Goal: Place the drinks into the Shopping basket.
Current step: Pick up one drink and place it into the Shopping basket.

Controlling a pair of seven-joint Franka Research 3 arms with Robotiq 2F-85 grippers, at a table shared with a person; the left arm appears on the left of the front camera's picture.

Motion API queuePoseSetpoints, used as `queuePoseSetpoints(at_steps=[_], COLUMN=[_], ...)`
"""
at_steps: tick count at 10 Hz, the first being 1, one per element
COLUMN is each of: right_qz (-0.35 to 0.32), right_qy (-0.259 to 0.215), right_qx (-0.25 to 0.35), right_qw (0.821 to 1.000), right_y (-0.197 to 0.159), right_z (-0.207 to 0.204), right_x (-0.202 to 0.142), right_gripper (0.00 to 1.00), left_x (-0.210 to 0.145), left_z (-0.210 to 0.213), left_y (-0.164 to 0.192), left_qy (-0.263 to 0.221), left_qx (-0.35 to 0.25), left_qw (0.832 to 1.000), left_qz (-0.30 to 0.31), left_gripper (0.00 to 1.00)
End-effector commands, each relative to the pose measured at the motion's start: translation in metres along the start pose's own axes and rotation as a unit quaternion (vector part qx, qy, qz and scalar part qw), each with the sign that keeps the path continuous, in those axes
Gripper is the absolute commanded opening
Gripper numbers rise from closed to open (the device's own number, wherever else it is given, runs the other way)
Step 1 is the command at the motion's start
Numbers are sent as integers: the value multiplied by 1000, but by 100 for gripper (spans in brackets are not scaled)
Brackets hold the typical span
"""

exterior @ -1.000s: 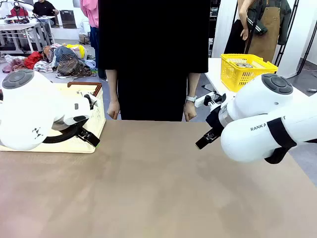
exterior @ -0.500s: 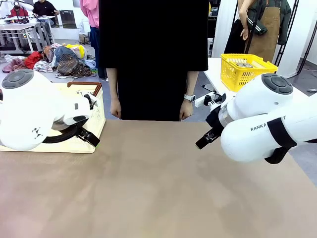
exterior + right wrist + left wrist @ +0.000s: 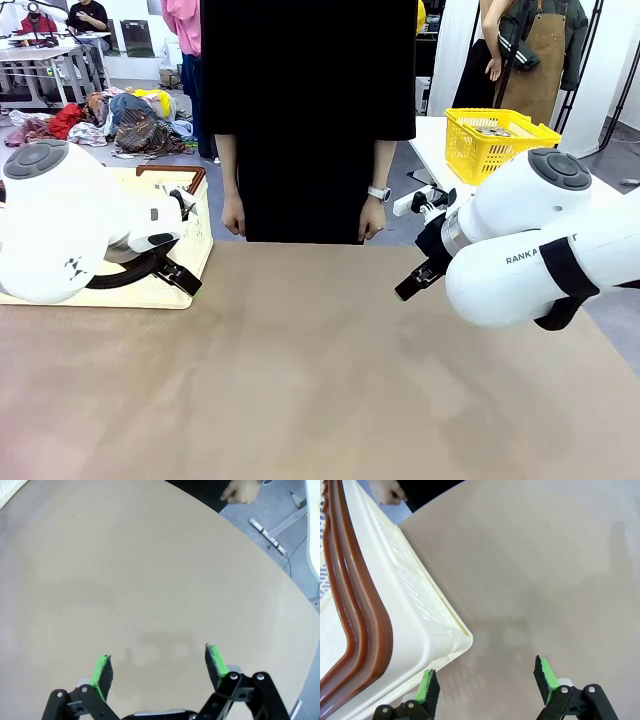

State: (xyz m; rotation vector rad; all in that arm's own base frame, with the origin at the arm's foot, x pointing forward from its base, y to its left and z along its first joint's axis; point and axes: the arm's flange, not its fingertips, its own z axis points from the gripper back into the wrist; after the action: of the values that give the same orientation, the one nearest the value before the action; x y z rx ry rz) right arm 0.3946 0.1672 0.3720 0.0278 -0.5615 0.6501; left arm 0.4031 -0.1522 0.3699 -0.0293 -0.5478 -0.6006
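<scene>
Beige table (image 3: pixel 320 400) runs bare across the front view, with a cluttered workroom behind it. At its far edge stands a person (image 3: pixel 310 120) in black. Over the last second the person shifts a little toward the picture's left. Both hands (image 3: pixel 233 215) hang low at the sides and hold nothing. The left arm (image 3: pixel 70 220) and right arm (image 3: pixel 540 250) sit just where they were, drawn back at either side. I judge from this that the task has not begun: nothing is being handed over, and neither arm is reaching. The basket (image 3: pixel 197 240) stands at the table's far left corner, partly behind the left arm. Its brown rim and slotted cream wall lie along one side of the left wrist view. A smaller yellow basket (image 3: pixel 495 145) sits on another table behind the right arm. Where the drinks are I cannot tell. The left gripper (image 3: pixel 487 677) has its jaws wide apart and holds nothing. One green pad (image 3: pixel 426 686) is close by the basket's corner, and whether it touches I cannot tell. The right gripper (image 3: pixel 157 667) is likewise spread fully and empty above bare tabletop.
</scene>
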Motion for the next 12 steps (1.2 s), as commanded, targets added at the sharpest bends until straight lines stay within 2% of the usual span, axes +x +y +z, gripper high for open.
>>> queuePoseSetpoints(at_steps=[1,10,11,12], right_qz=[0,0,-37,-77], right_qy=[0,0,25,52], right_qx=[0,0,36,101], right_qw=[1000,1000,998,991], right_y=[0,0,-5,-11], right_z=[0,0,13,34], right_x=[0,0,-2,0], right_gripper=[100,100,100,100], left_x=[0,0,3,2], left_z=[0,0,16,39], left_y=[0,0,-5,-12], left_qy=[-1,0,38,49], left_qx=[0,0,-79,-168], left_qw=[1000,1000,996,984], left_qz=[0,0,8,9], left_gripper=[100,100,100,100])
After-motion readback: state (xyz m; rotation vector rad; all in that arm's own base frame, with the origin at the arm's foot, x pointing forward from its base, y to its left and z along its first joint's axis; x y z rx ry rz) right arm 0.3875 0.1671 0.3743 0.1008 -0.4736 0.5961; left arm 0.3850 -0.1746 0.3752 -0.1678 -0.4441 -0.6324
